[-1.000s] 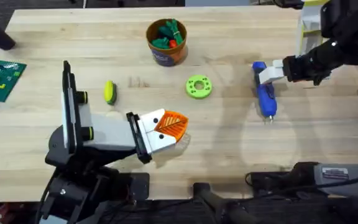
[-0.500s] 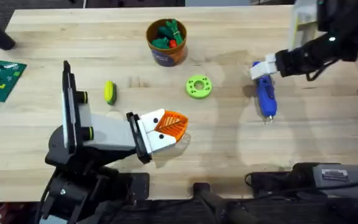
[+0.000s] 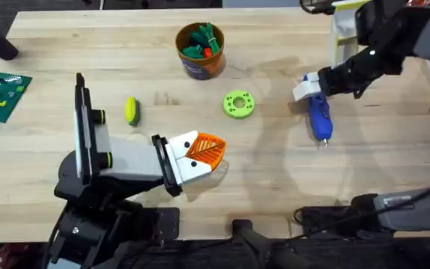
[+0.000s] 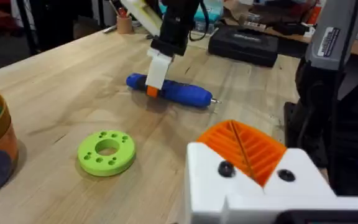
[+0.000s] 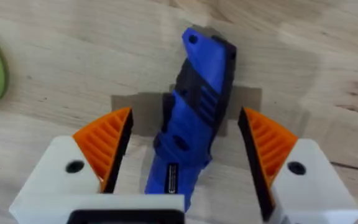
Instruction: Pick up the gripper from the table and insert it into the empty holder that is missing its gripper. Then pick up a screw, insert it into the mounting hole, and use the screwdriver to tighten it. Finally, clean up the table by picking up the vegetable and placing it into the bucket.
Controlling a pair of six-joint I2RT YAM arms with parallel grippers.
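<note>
Screwdriver (image 5: pixel 194 118) lies flat on the worktop (image 3: pixel 275 172), right between the right gripper's (image 5: pixel 186 146) wide-open jaws. Its long body runs along the gap, so the pads can squeeze its sides.

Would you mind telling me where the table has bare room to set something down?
Bare wood lies between the green ring and the screwdriver, and left of the bucket. It is crowded around the holder and under the right gripper.

Bright even overhead light; soft shadows on table (image 3: pixel 275 172); wrist views slightly soft near lens.
</note>
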